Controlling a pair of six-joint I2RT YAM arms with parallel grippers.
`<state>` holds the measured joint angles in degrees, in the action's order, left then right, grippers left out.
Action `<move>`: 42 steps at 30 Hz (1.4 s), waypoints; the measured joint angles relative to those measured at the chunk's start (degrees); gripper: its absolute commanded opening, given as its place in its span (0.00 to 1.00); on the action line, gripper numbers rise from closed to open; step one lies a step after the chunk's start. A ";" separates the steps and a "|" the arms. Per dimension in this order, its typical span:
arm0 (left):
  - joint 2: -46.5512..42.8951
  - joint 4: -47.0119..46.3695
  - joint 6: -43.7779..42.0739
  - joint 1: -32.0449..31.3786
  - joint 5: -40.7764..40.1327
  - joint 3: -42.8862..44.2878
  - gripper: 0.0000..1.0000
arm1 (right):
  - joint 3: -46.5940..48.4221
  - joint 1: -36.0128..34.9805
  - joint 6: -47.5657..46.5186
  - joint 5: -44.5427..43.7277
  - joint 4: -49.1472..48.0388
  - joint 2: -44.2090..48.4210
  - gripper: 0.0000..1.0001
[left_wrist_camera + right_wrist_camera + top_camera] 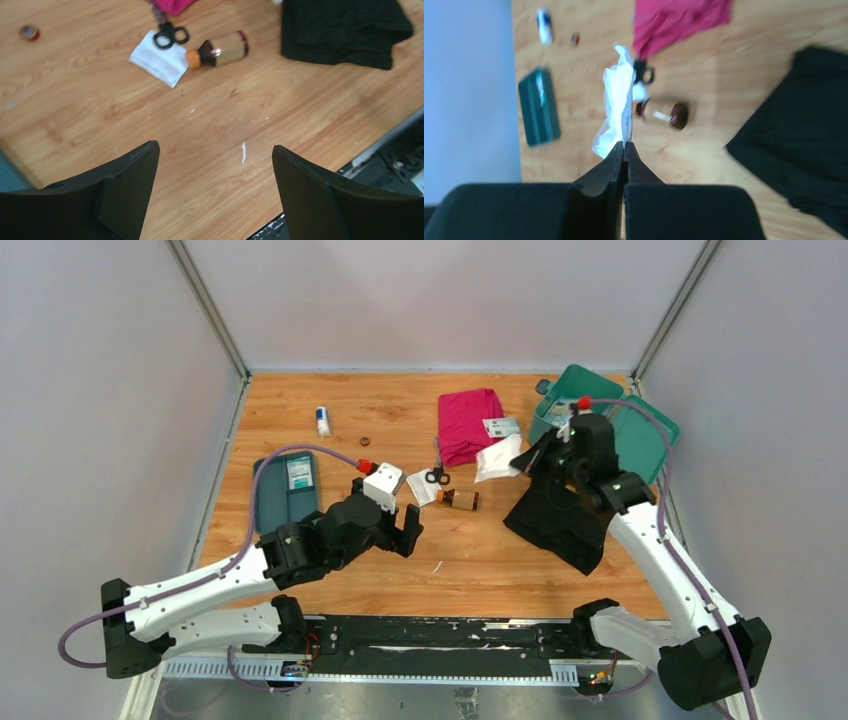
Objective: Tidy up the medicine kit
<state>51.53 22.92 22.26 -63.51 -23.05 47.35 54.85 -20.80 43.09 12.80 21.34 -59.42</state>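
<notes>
At back right, medicine kit [640,440] lies diagonally.

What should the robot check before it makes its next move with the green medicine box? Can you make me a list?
1. Right pincer pinched tight on the white packet: ok.
2. Left pincer open with nothing in it, above bare wood: ok.
3. Medicine kit lid open: ok, it looks open from the top view.
4. Room inside the kit for the packet: cannot tell, the right arm hides the inside.
5. Brown bottle standing up: not ok, it lies on its side beside the scissors.
6. Black cloth out of the way: not ok, it lies flat under the right arm.
</notes>
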 measured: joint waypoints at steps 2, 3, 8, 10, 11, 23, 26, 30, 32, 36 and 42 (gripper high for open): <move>0.11 1.42 1.79 0.00 -2.67 -1.25 0.90 | 2.80 5.01 -1.31 -1.79 0.87 -0.81 0.00; 0.46 2.25 2.69 0.00 -3.54 -1.88 0.91 | 4.24 6.99 -2.16 -2.62 1.01 -1.38 0.00; 4.04 3.80 7.08 0.09 -5.01 -5.79 0.95 | 12.96 16.22 -6.51 -8.33 1.14 -6.29 0.00; 4.96 3.69 8.35 0.46 -4.35 -7.37 0.95 | 15.54 18.29 -7.69 -10.45 1.09 -8.94 0.00; 5.40 3.26 8.90 0.85 -3.65 -8.24 0.95 | 16.74 19.23 -8.26 -11.76 0.96 -10.54 0.00; 11.82 -3.41 8.33 8.57 6.27 -10.21 0.97 | 32.15 25.00 -12.22 -18.86 -1.55 -36.72 0.00; 11.74 -4.20 7.50 10.78 8.00 -10.21 0.97 | 37.68 25.68 -12.90 -18.82 -1.60 -44.15 0.00; 11.67 -4.68 6.23 11.89 9.01 -10.21 0.97 | 43.45 25.81 -13.11 -18.56 -1.31 -51.36 0.12; 11.67 -4.66 5.68 12.20 9.22 -10.19 0.97 | 46.29 25.81 -13.38 -18.14 -0.98 -54.25 0.36; 11.65 -4.55 5.16 13.00 9.40 -10.19 0.97 | 54.49 25.81 -14.88 -20.83 3.34 -59.25 0.59; 10.62 -3.52 5.16 13.20 9.57 -10.12 0.97 | 55.74 25.81 -17.42 -27.58 7.56 -57.72 0.57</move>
<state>62.15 19.40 27.42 -50.30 -13.47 37.23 110.59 5.02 25.67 -14.79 28.91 -117.14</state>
